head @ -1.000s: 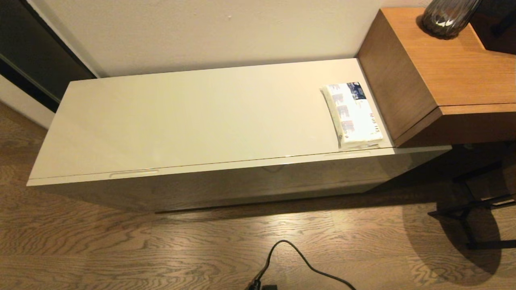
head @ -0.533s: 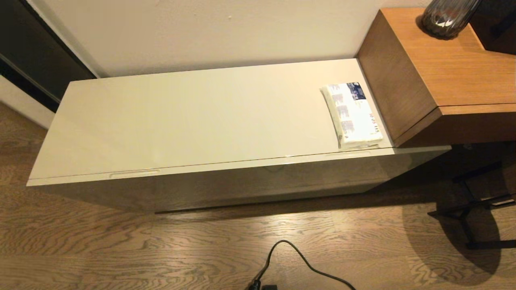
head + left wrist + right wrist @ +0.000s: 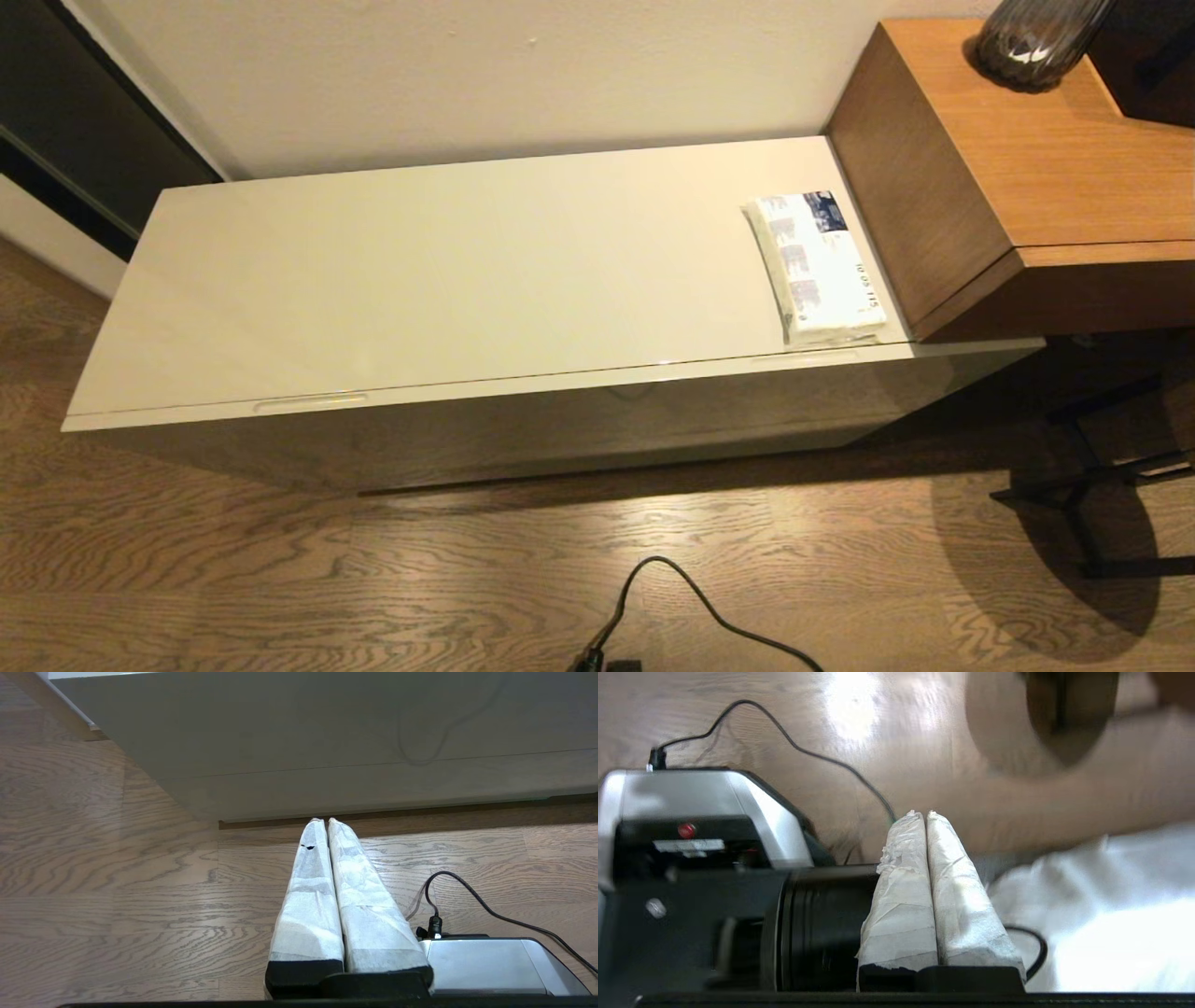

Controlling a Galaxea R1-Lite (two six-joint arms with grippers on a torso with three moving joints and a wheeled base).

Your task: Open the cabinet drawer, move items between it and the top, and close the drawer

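Lying at the right end of the cabinet's worktop (image 3: 420,280), the tissue pack (image 3: 817,266) sits just beside the wooden unit (image 3: 1008,177); the drawer (image 3: 560,387) is closed. Both left gripper (image 3: 322,821) and right gripper (image 3: 920,813) hang near the floor (image 3: 373,579), fingers pressed together, empty.

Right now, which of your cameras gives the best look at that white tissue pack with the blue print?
The head view: the tissue pack lies in full sight on the cabinet top, at its right end beside the brown wooden unit. Neither wrist view shows it; both look at the floor near the robot's base.
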